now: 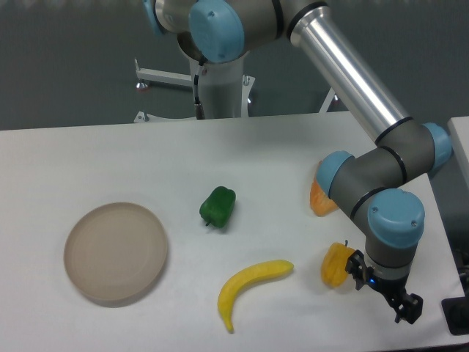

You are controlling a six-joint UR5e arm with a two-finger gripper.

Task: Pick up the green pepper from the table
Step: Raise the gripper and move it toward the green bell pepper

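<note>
One target only, the green pepper (218, 207), lying on its side near the middle of the table (88, 154), stem end toward 6 o'clock, with bare white surface all around it. Working left to right: the beige plate (116, 253) sits at about 8 o'clock from the pepper, well apart and not in the approach path; the banana (251, 284) lies at roughly 5 o'clock from it, near but not touching; further right, at 4 o'clock, the yellow-orange pepper (335, 265) sits just beside the wrist, and an orange object (321, 198) is partly hidden behind the elbow joint. The gripper (405, 306) hangs at the far right, raised over the table near its right side, well apart from the target; it carries nothing, but its fingers are small and dark here and I cannot tell how wide they stand. Judgement: step in hand is the reach. Stay clear of the yellow-orange pepper first, travel toward 9 o'clock above the banana, confirm jaws are spread before descent, then come down vertically over the pepper's widest lobes. Skin looks glossy, so closing across the blocky body rather than the stem should reduce slip.
</note>
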